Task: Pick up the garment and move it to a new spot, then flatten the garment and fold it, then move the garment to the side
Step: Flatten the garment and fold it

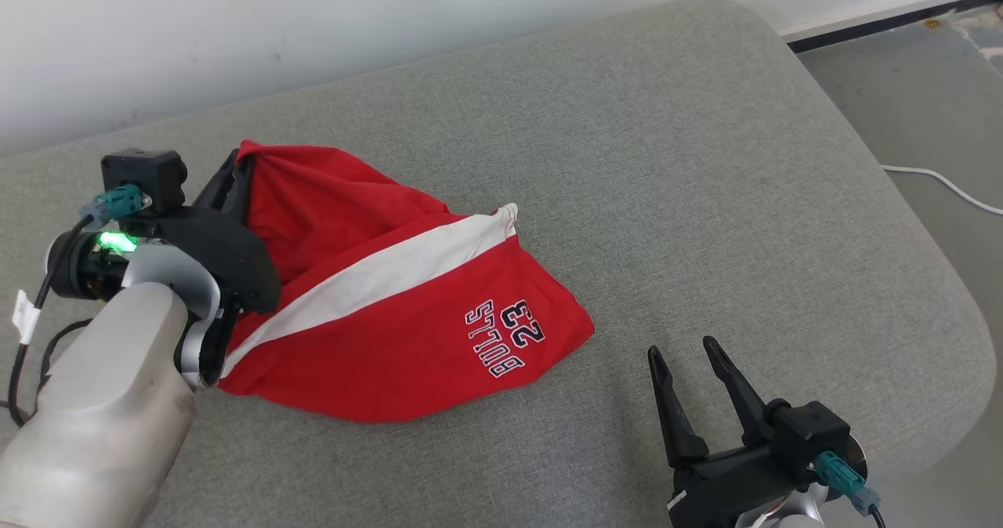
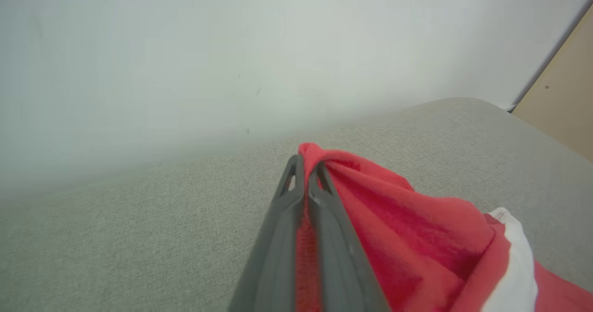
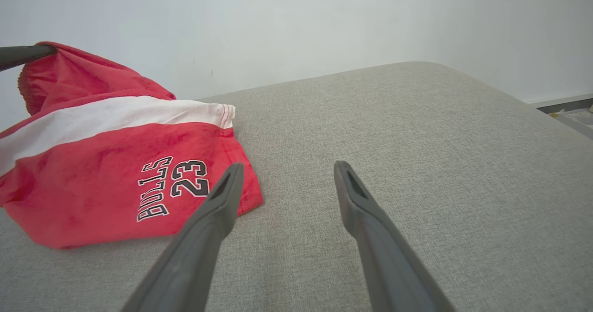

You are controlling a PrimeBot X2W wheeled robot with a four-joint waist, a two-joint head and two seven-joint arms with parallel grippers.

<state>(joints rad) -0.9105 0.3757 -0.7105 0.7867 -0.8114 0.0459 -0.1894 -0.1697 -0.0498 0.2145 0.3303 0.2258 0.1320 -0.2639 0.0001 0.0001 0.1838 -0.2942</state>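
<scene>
**A:** Closest in, the left end effector is pinched together on a red fold at the raised back corner of the garment.

**B:** And the rest of it?

**A:** It drapes down onto the grey cushion, left of centre, with the white stripe and the printed lettering facing up.

**B:** The right end effector?

**A:** Its fingers are apart and empty, near the printed corner but not touching it.

**B:** Then letting go and spreading the garment flat looks like the step. I'd raise it straight up and slowly until the hem clears the cushion, so the thin pinch doesn't slip, and only then carry it across.
</scene>
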